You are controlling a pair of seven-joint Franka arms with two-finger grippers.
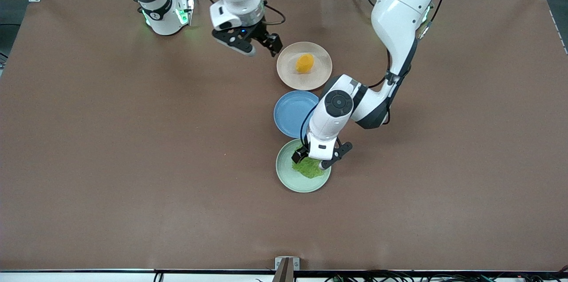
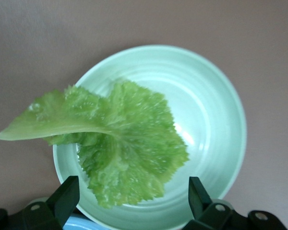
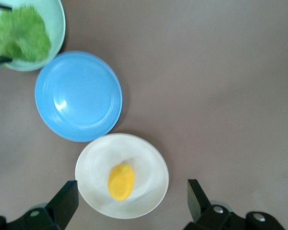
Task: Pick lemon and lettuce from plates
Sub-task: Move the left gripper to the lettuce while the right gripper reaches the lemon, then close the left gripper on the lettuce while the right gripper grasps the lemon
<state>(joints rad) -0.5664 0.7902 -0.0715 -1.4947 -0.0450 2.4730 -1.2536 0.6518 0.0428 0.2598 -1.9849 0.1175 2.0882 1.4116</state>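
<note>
While neither item has yet been lifted, the left gripper (image 1: 322, 159) is seen lowered over the lettuce (image 1: 308, 169) on the mint plate (image 1: 288, 174), nearest the front camera, its fingers spread and nothing grasped. The right gripper (image 1: 262, 48), likewise spread and empty, is held just beside the beige plate (image 1: 321, 77), on which the lemon (image 1: 305, 63) is left lying. Three plates are counted, the blue plate (image 1: 289, 113) between the other two, with one lemon and one lettuce leaf

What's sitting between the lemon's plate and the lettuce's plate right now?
The blue plate, with nothing on it, lies between the beige-pink plate holding the lemon and the mint green plate holding the lettuce; front and right wrist views show it.
</note>
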